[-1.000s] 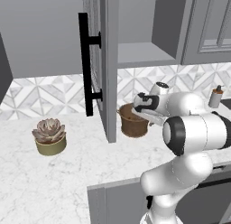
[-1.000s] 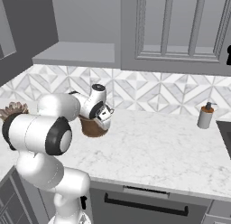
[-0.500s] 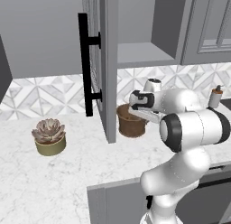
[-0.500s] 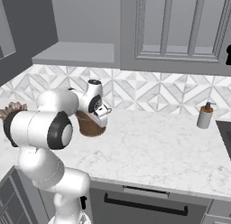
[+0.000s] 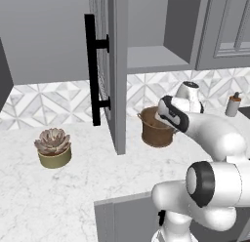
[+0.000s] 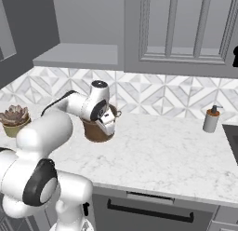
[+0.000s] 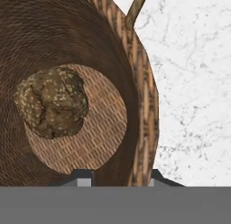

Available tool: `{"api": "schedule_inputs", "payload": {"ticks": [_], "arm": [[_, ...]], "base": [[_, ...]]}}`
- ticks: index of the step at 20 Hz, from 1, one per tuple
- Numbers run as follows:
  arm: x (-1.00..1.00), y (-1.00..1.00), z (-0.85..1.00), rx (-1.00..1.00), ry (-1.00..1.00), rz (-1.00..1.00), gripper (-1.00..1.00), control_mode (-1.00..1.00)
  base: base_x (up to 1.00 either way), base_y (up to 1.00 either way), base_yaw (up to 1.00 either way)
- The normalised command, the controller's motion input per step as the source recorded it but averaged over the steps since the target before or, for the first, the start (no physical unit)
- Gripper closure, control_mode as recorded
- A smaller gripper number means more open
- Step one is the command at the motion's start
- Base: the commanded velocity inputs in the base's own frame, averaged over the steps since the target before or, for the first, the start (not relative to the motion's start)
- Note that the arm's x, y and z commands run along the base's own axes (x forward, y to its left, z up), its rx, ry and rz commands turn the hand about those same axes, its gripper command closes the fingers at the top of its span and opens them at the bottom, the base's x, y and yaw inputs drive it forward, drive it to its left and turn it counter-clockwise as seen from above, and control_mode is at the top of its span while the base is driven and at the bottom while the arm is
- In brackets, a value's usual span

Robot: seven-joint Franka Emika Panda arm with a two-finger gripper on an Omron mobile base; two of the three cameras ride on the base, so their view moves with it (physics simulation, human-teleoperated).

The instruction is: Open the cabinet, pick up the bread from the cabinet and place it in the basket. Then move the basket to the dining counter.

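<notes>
While the cabinet [image 5: 114, 65] door stands swung wide with its long black bar handle [image 5: 91, 70] facing out, the basket [image 5: 155, 126] is held just above the marble tabletop [image 5: 88, 187] just past the door's edge, below the open shelf. From the hand's own angle, the bread [image 7: 52, 101] lies on the woven floor of the basket, a speckled brown lump a little off centre. The end effector [image 7: 116, 179] is over the basket's rim, and its two dark fingertips [image 7: 82, 177] straddle the basket wall, one inside and one outside. They look clamped on that wall, grasping the basket at its edge. One of the basket's thin loop handles [image 7: 135, 8] sticks up just beyond the rim.

Seen from the right side, the end effector [image 6: 109, 125] dips down against the near side of the basket [image 6: 95, 131], with the white arm bent low over the tabletop. An olive pot with a pink succulent [image 5: 52, 147] stands well to the left of the door, and a small soap bottle [image 6: 211, 119] stands by the tiled wall far off to the right.
</notes>
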Motion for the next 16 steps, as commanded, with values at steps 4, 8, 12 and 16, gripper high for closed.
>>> {"api": "schedule_inputs", "payload": {"ticks": [4,8,12,16], "arm": [[-0.81,-0.13,1.0,0.0,-0.14,0.0,1.0,-1.0],[-0.89,-0.06,0.96,0.0,-0.14,0.0,1.0,-1.0],[-0.65,0.0,0.79,0.0,-0.36,0.04,1.0,-1.0],[-0.57,0.0,0.64,0.0,-0.42,0.1,1.0,-1.0]], "base": [[0.0,0.0,0.0],[0.0,0.0,0.0],[0.0,0.0,0.0],[0.0,0.0,0.0]]}}
